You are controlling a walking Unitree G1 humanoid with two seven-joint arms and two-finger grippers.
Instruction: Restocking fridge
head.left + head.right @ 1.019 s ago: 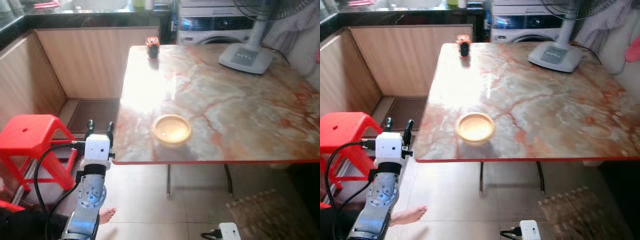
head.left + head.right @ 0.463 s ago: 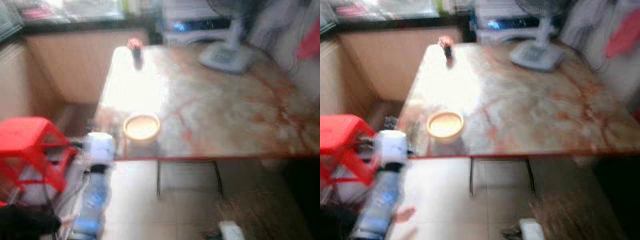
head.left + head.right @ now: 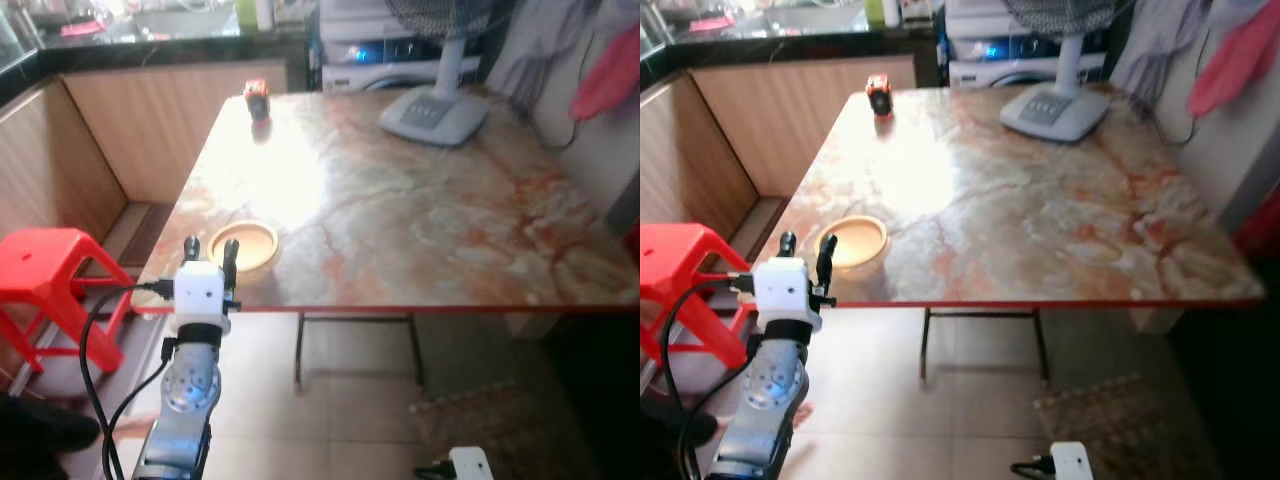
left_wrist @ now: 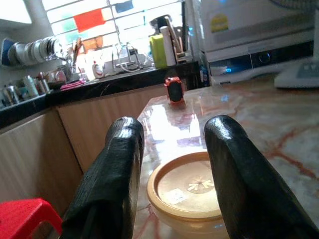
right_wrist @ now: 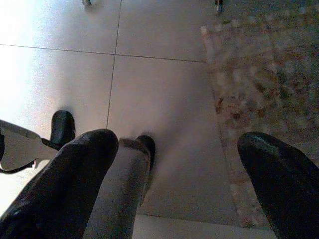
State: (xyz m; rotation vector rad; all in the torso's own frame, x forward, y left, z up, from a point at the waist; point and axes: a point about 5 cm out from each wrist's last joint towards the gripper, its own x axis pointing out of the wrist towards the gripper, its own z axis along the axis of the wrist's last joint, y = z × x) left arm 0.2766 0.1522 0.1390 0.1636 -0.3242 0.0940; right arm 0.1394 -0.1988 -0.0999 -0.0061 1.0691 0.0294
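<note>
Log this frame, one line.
phase: approach | left pincer: open, raised before lidded container at table edge, apart | right pincer: open, hanging over floor

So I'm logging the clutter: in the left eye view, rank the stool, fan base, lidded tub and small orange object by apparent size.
1. Stool, cut off by the frame edge.
2. Fan base, though it sits farther away.
3. Tub.
4. Orange object, farthest away, so its true size is unsure.
</note>
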